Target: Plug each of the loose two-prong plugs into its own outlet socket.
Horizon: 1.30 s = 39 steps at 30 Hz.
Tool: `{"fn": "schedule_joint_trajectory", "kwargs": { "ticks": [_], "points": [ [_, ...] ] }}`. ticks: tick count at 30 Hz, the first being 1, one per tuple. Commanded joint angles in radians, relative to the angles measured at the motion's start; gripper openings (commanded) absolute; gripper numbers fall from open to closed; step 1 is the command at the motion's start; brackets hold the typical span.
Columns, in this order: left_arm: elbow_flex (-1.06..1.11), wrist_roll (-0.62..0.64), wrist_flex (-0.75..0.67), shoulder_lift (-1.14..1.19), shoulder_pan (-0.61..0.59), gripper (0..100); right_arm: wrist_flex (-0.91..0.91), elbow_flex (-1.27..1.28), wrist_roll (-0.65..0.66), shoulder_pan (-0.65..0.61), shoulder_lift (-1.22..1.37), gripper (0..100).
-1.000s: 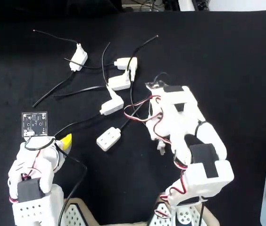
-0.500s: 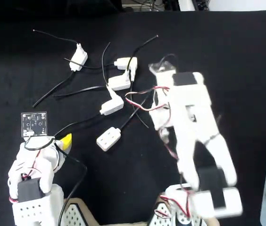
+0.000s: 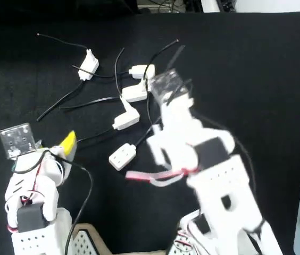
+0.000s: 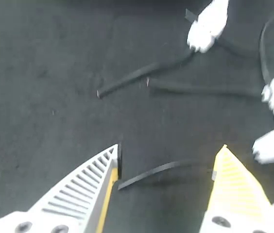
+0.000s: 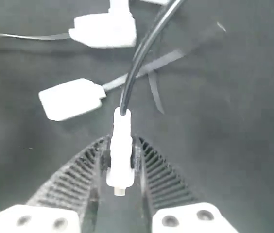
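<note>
Where the right hand is: over the middle of the worktop [image 3: 267,64], at the end of the arm that stretches in from the near edge; the right hand [image 5: 121,143] is clamped tight on a small white plug.
Held plug: the held plug [image 5: 121,167] sits lengthwise between the two ribbed fingers [image 5: 76,177], touching both; its black cord [image 5: 144,51] runs out ahead of the hand across the worktop.
Socket block: the white socket block [image 3: 122,156] lies flat near the middle of the worktop, just beside the right arm on the side toward the left edge, with a dark cord leading off it; it is apart from the held plug.
Loose pieces: four more white pieces on dark cords lie between the middle and the far edge. The nearest piece [image 3: 125,118] is just beyond the socket block, the second piece [image 3: 135,93] and the third piece [image 3: 142,70] lie farther on, and the fourth piece [image 3: 88,65] lies toward the far-left corner. I cannot tell which are plugs and which are sockets.
Left hand: the left hand [image 4: 168,160] is over the near-left corner, spread wide and holding nothing, its white finger [image 4: 78,191] and yellow finger [image 4: 234,184] well apart.
Cord end: a dark cord end [image 4: 151,172] lies on the worktop between those two fingers.
</note>
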Motion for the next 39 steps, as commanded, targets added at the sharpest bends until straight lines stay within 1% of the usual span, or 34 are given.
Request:
{"fn": "schedule_joint_trajectory", "kwargs": {
  "ticks": [1,3,6,11,16,24,26,28,30,34,36,39],
  "points": [
    [-0.074,0.035,-0.057,-0.008,0.094,31,-0.092,0.048,-0.04,-0.158,-0.114,1.1],
    [-0.091,0.032,-0.052,-0.008,0.165,31,-0.141,0.094,-0.04,-0.238,-0.154,1.1],
    [-0.117,0.029,-0.052,-0.008,0.268,31,-0.212,0.154,-0.04,-0.322,-0.194,1.1],
    [-0.154,0.029,-0.051,-0.008,0.357,31,-0.301,0.22,-0.041,-0.4,-0.229,1.1],
    [-0.193,0.029,-0.043,-0.008,0.4,31,-0.359,0.26,-0.041,-0.413,-0.202,1.1],
    [-0.369,0.028,0.163,-0.008,0.515,31,-0.37,0.26,-0.041,-0.407,-0.101,1.1],
    [-0.378,0.026,0.186,-0.008,0.516,31,-0.37,0.26,-0.041,-0.407,-0.091,1.1],
    [-0.377,0.02,0.193,-0.008,0.483,31,-0.37,0.26,-0.043,-0.405,-0.085,1.1],
    [-0.377,-0.012,0.189,-0.008,0.414,31,-0.373,0.26,-0.071,-0.393,-0.082,1.1],
    [-0.377,-0.031,0.189,-0.008,0.194,31,-0.413,0.272,-0.098,-0.338,-0.079,1.1],
    [-0.364,-0.028,0.187,-0.008,0.074,31,-0.433,0.286,-0.098,-0.33,-0.064,1.1],
    [-0.311,-0.026,0.152,-0.008,-0.059,31,-0.473,0.303,-0.11,-0.33,-0.01,1.1]
  ]
}}
